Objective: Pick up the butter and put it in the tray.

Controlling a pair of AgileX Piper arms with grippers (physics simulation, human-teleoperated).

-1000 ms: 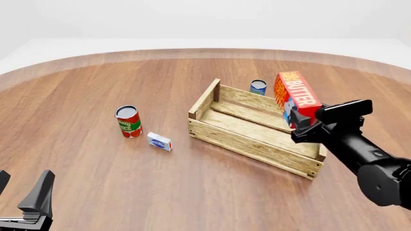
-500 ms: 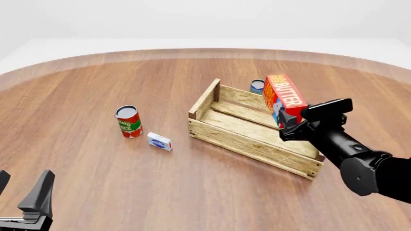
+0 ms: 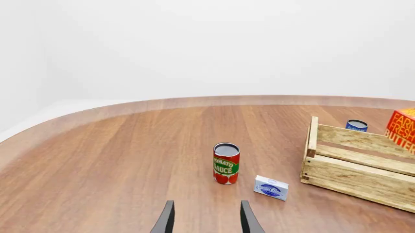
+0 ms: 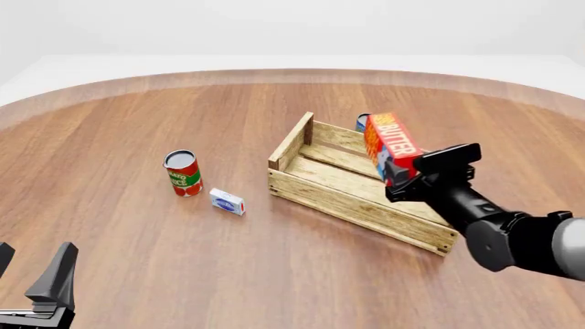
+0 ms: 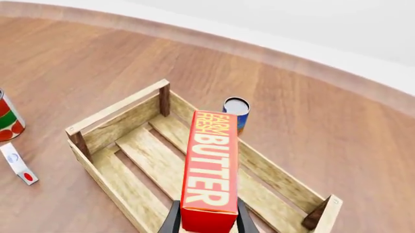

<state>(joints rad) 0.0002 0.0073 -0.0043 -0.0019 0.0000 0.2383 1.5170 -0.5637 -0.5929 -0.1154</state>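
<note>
Two arms share this table, and the nearer one, the left gripper (image 4: 37, 288), sits idle at the near edge with its fingers spread apart and nothing between them. Further along, the right gripper (image 4: 402, 179) is clamped on the lower end of the butter (image 4: 390, 142), the carton standing tilted in the air over the tray (image 4: 352, 199), above its right half and clear of the slats. From the wrist view the butter (image 5: 211, 167) hangs lengthwise over the tray floor, with the fingers pinching its narrow sides at one end. It looks like a stiff, light cardboard carton with smooth printed faces, so I would judge it could swing or slip when held by one end only; a hold nearer its middle would be steadier, though the present pinch seems firm enough for a short lowering. To the left of the tray lie a small white-and-blue box (image 4: 227, 201) and a tomato sauce can (image 4: 183, 173), well apart from the work. Beyond the tray's far wall a blue can (image 5: 236, 112) stands just beside it.
</note>
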